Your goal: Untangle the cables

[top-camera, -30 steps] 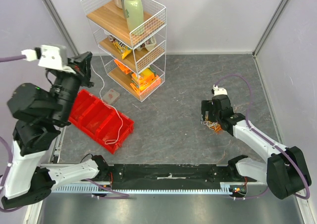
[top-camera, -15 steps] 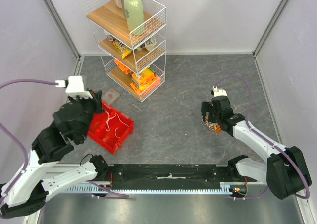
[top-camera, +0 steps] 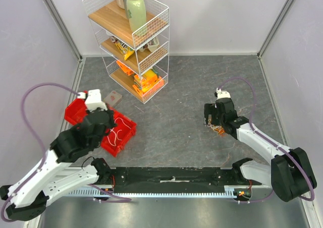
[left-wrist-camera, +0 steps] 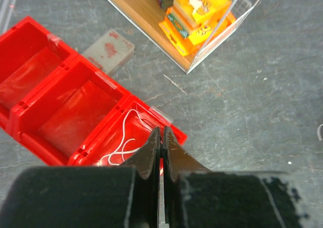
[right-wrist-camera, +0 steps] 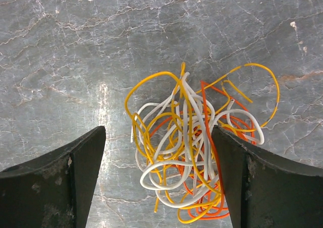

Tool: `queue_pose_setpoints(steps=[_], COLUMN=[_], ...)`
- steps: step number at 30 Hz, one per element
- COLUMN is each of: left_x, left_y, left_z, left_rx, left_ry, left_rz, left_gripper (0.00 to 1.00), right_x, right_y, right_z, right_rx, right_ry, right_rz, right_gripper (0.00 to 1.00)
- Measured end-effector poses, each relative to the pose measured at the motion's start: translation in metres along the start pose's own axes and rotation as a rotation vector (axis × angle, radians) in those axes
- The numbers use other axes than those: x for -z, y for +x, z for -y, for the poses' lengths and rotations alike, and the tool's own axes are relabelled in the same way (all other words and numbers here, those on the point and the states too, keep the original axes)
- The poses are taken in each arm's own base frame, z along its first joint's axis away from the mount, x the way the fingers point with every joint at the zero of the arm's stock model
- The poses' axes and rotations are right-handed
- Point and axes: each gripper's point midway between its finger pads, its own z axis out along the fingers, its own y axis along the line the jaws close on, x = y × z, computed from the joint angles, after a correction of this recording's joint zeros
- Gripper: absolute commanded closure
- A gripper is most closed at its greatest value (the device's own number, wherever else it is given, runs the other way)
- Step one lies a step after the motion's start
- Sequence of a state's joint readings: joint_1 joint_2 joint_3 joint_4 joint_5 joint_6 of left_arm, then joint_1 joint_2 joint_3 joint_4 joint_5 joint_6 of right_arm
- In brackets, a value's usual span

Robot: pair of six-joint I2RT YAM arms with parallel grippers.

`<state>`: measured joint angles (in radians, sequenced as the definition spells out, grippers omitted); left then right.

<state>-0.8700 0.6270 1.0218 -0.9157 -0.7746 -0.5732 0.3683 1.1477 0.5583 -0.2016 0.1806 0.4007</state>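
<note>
While the right gripper (right-wrist-camera: pixel 159 137) is hovering above the grey table (right-wrist-camera: pixel 50 61) with its jaws spread wide and gripping nothing, the cables (right-wrist-camera: pixel 194 152) are lying in a loose tangle on the surface beneath the gap between its fingers (right-wrist-camera: pixel 75 177). Orange, yellow and white strands are looping through one another. Whether any strand is touching the finger on the right of that view cannot be told.

Seen from above, the tangle is sitting on the right side of the table. On the left side, the left gripper (left-wrist-camera: pixel 160 133) is hanging over the edge of a red bin (left-wrist-camera: pixel 75 71), its jaws pressed together with a white cable between them. The white cable (left-wrist-camera: pixel 128 137) is curling inside one of the bin's end compartments. A small grey block (left-wrist-camera: pixel 108 49) is lying just beside the bin, and a wire shelf (top-camera: pixel 133 41) is standing near it.
</note>
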Motion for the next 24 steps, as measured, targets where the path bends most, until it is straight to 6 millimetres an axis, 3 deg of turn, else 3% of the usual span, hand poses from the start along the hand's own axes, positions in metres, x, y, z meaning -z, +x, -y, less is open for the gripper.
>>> queue_pose_setpoints(steps=[4,8,10,16,21,22,23,24], left_x=[-0.039,-0.078,-0.079,-0.066,-0.062,-0.062,-0.062,-0.061], left_y=[0.035,0.080,0.093,0.109,0.153,0.159,0.163,0.164], left_z=[0.009,-0.021,-0.034,-0.018,-0.016,-0.018,-0.020,-0.021], left_rx=[-0.044,0.017,0.061,0.294,0.404,0.409,0.409,0.411], left_ry=[-0.069,-0.211,-0.250,-0.151,-0.173,-0.189,-0.203,-0.211], left_rz=[-0.099,-0.242,-0.271,-0.277,-0.397,-0.412,-0.423,-0.426], left_gripper=[0.98,0.99,0.98,0.98,0.98,0.96,0.85,0.69], right_x=[-0.001,-0.002,-0.001,-0.002,-0.003,-0.003,-0.003,-0.003], right_y=[0.003,0.004,0.004,0.003,0.004,0.004,0.004,0.004], right_z=[0.000,-0.001,-0.001,-0.003,-0.004,-0.004,-0.004,-0.004], right_rx=[-0.002,-0.003,-0.003,-0.003,-0.003,-0.003,-0.003,-0.003], right_ry=[-0.002,-0.007,-0.008,-0.018,-0.024,-0.025,-0.026,-0.026], right_rz=[-0.005,-0.005,-0.004,-0.001,-0.005,-0.005,-0.005,-0.004], right_gripper=[0.07,0.07,0.07,0.07,0.07,0.07,0.07,0.07])
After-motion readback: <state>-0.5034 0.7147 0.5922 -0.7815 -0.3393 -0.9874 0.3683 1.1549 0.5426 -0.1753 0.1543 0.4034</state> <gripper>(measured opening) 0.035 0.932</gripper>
